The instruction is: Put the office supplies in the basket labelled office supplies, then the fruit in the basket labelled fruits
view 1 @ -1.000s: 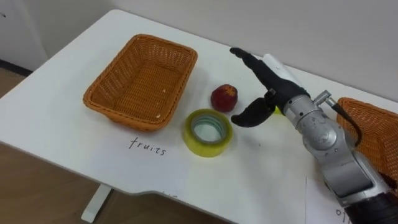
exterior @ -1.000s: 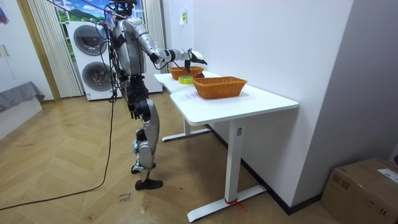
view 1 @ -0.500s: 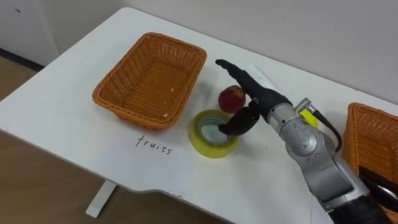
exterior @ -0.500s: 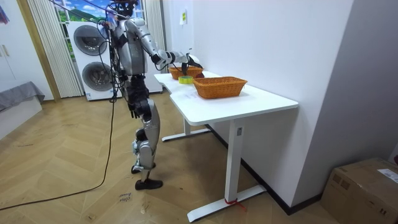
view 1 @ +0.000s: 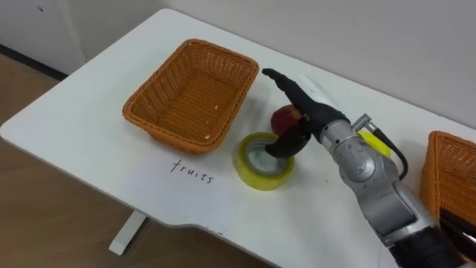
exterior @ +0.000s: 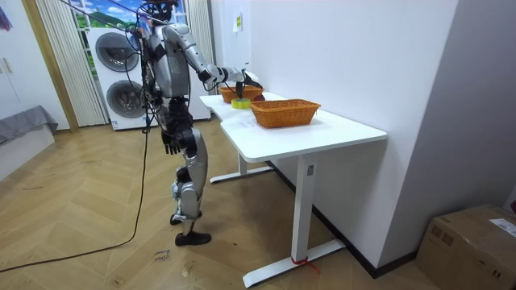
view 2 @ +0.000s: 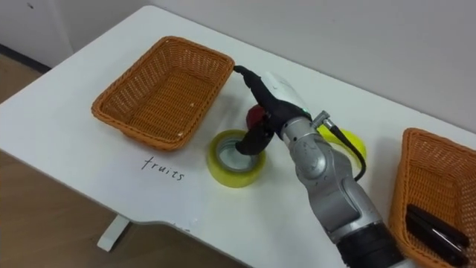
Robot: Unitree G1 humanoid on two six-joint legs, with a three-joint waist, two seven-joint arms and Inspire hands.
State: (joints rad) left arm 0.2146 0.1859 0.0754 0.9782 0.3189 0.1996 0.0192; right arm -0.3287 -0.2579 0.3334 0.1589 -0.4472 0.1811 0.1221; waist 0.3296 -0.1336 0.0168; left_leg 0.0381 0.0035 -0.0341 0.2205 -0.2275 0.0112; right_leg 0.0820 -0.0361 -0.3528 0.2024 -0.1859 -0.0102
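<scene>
While the fruits basket [view 1: 178,136] stood empty and the other basket [view 2: 446,167] held something dark [view 2: 433,223], the right hand [view 1: 309,112] hovered open-fingered over the red apple [view 1: 281,119] beside the yellow tape roll [view 1: 264,162] — both lying unsorted on the table [view 1: 89,149], so most sorting seemingly remained.

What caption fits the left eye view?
Right hand open over the apple, thumb above the tape roll, beside the fruit basket.

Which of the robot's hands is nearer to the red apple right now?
Right. The right hand is stretched out just above the apple. The left hand hangs by the robot's hip, away from the table.
</scene>
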